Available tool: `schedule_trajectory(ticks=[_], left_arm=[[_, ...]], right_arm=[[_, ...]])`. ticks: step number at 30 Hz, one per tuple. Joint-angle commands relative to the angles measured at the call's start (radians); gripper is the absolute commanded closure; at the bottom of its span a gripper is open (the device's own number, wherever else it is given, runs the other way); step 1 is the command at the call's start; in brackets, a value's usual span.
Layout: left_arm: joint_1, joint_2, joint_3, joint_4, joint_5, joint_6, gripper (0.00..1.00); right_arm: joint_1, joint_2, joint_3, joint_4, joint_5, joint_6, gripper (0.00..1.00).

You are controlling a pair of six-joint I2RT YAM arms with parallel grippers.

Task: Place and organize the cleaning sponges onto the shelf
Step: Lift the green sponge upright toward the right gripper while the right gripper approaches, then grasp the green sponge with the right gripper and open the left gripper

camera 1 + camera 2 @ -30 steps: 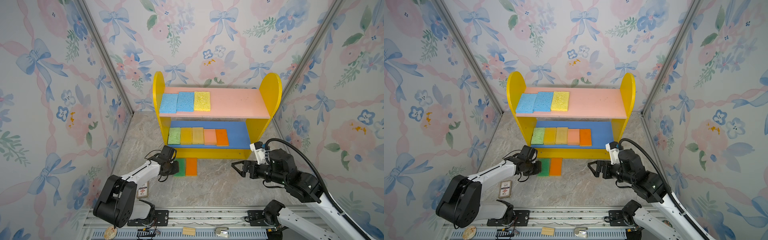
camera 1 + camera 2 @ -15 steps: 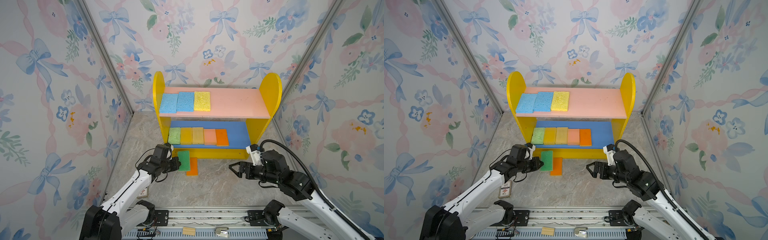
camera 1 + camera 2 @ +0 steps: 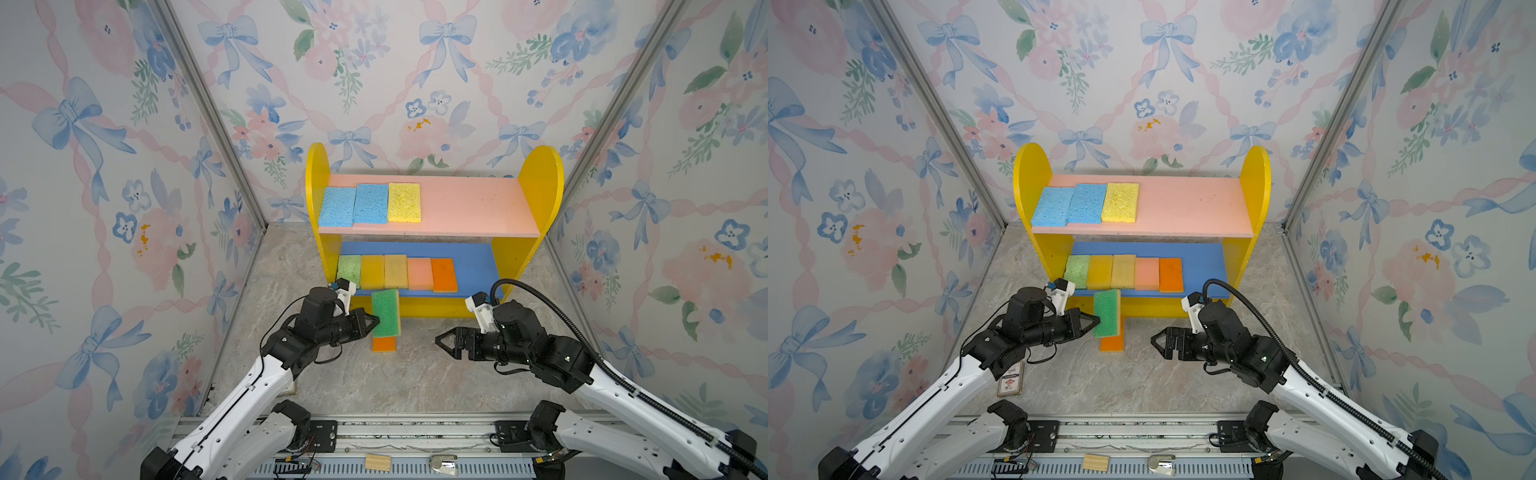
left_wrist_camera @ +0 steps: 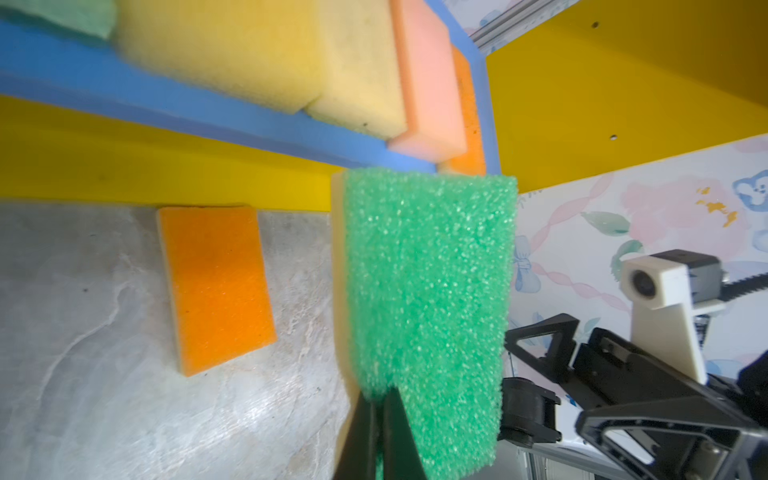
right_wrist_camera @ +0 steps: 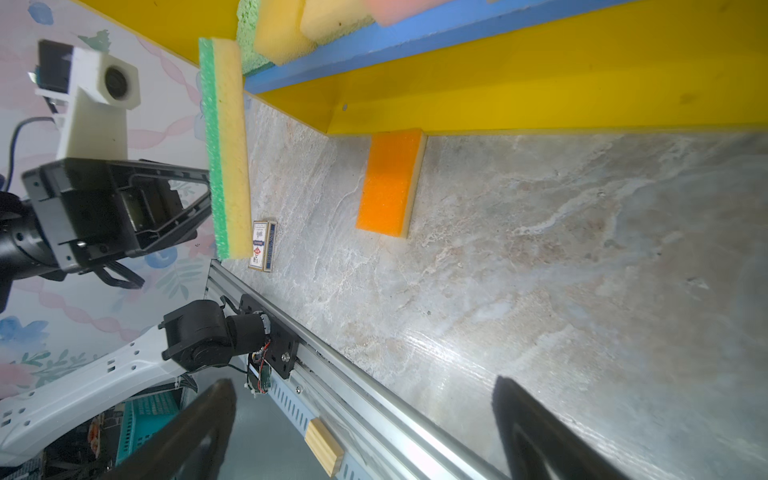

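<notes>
The left gripper (image 3: pixel 376 322) (image 4: pixel 380 395) is clamped on the near edge of a green sponge (image 3: pixel 386 311) (image 3: pixel 1106 311) and holds it clear of the surface (image 3: pixel 415 374). The green face is up and the yellow layer is underneath, as the right wrist view (image 5: pixel 226 145) shows edge-on. The sponge runs out ahead of the gripper's tips. Its far end reaches the front edge of the shelf's (image 3: pixel 540 187) blue board (image 3: pixel 473 266); I cannot tell whether it touches.

Just below and beyond those tips an orange sponge (image 3: pixel 384 344) (image 4: pixel 216 286) lies flat on the surface, its far end against the shelf's yellow base. The green sponge hides part of it in both top views.

The right gripper (image 3: pixel 442 345) (image 5: pixel 363 382) has its jaws wide and holds nothing. It points toward the left gripper, with the orange sponge between the two and nearer the left.

Past both grippers the blue board carries a row of five sponges (image 3: pixel 397 272): green, two yellow, peach and orange. The pink board (image 3: pixel 469 208) above carries two blue sponges (image 3: pixel 353 205) and a yellow one (image 3: pixel 404 202).
</notes>
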Motion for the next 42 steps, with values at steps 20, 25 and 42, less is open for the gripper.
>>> schedule_trajectory(ticks=[20,25,42], left_arm=[[-0.171,-0.001,0.071,0.08,-0.106,-0.114,1.0],[-0.178,0.0,0.069,0.08,-0.113,-0.114,1.0],[-0.185,-0.018,0.061,0.081,-0.103,-0.121,1.0]], right_arm=[[0.116,0.112,0.096,0.213,0.009,0.011,0.38],[0.138,0.154,0.125,0.234,0.006,0.006,0.41],[0.161,0.229,0.165,0.279,0.007,0.01,0.73]])
